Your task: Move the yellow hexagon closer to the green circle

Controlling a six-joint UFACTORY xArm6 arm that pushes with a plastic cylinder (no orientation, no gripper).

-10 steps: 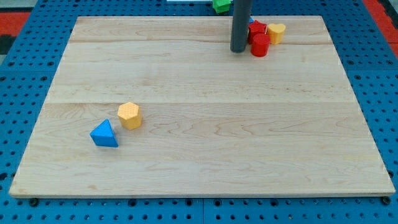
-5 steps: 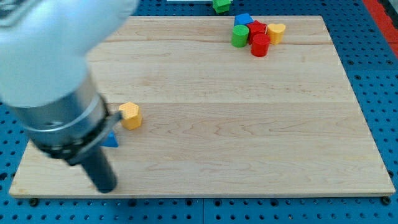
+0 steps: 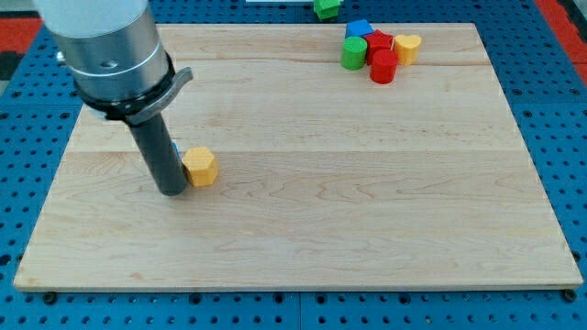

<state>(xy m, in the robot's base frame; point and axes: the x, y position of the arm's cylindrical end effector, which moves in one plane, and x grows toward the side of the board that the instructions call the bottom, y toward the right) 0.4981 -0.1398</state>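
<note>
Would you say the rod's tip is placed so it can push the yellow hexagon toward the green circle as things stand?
Probably yes. My tip sits right against the yellow hexagon on its left in the view, and the green circle lies toward the view's upper right, with bare board between them.

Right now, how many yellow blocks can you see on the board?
2. The yellow hexagon sits left of centre, touching my tip on its right side. A second yellow block sits in the top-right cluster. The rod might hide others.
</note>
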